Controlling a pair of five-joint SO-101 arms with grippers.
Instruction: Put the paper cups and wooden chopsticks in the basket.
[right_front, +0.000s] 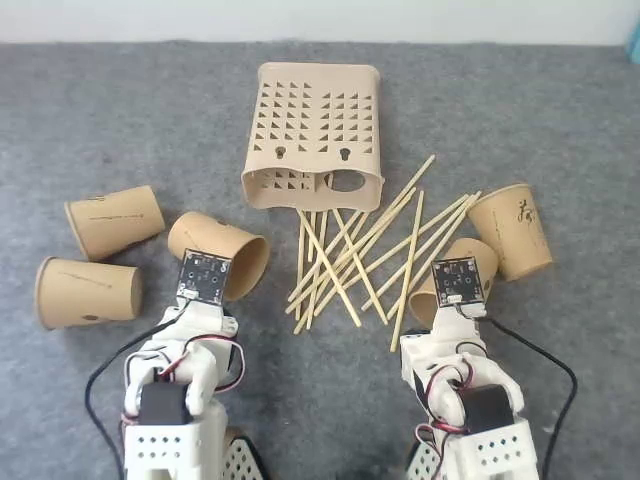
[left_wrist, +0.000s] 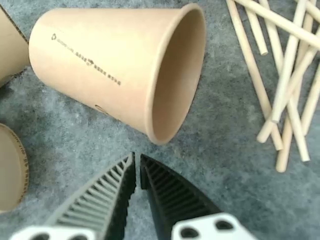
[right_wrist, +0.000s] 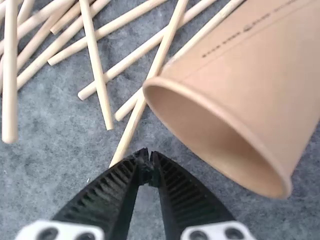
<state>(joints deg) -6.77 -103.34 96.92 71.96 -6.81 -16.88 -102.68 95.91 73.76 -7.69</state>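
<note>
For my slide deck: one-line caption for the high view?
Five paper cups and loose wooden chopsticks lie near a basket lying down, in front of two arms.

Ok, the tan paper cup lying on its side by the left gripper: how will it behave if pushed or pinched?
Lying on its side, the tan paper cup would probably roll in a curve when nudged, since it tapers. Its thin wall and open mouth suggest it is light and may dent under a firm pinch.

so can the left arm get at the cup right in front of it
Probably yes: the cup lies on its side just ahead of the shut jaws, only bare mat between; the jaws would have to open first.
</note>
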